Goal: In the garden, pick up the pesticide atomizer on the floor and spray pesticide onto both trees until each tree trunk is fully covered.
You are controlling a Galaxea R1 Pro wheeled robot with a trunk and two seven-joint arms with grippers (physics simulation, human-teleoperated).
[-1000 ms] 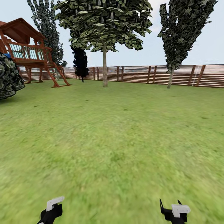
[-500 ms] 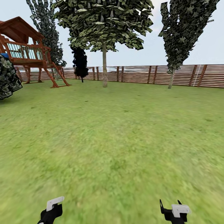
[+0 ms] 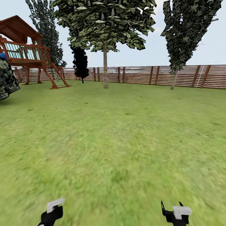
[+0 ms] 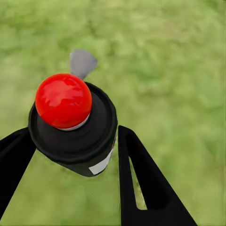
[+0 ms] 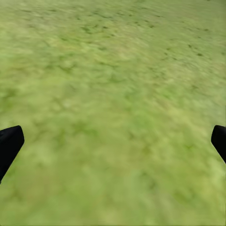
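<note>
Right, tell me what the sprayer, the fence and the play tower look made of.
Sprayer: looks like matte black plastic with a glossy red cap that shows highlights. Fence: brown horizontal slats, apparently wood. Play tower: reddish-brown beams, probably stained timber.

Outdoor scene, even daylight, pale blue sky (image 3: pixel 201 47). Mottled green lawn (image 3: pixel 119 131) runs to a brown horizontal-slat fence (image 3: pixel 138 75). Red-brown wooden play tower (image 3: pixel 25 50) with ladder at far left. Dark conifers (image 3: pixel 185 28) along fence line.
</note>
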